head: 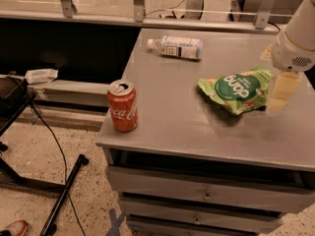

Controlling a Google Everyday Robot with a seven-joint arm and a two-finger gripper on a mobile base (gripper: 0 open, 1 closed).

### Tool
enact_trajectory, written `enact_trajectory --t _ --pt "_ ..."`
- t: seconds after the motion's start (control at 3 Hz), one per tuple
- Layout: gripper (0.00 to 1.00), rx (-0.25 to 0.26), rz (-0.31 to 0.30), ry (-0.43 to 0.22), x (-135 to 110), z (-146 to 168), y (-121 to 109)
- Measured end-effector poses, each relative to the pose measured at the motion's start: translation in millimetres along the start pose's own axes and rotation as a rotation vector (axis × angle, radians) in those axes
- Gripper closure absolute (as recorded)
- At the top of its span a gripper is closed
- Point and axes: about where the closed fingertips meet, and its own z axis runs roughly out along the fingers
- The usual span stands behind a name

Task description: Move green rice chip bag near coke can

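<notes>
The green rice chip bag [237,89] lies crinkled on the right part of the grey cabinet top [172,127], its round dark logo facing up. The coke can [122,106] stands upright at the front left corner of the top, well left of the bag. My gripper [281,92] hangs from the white arm at the right edge of the view, right at the bag's right end and well above the surface. Whether it touches the bag cannot be told.
A clear plastic bottle with a white label [175,47] lies on its side at the back of the top. Drawers [204,195] sit below the front edge. A black stand and cables [59,181] are on the floor at left.
</notes>
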Motion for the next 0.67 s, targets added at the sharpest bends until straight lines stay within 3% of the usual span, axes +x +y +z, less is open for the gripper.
enact_trajectory --t 0.67 --pt "0.41 0.002 -0.044 -0.092 -11 37 -9"
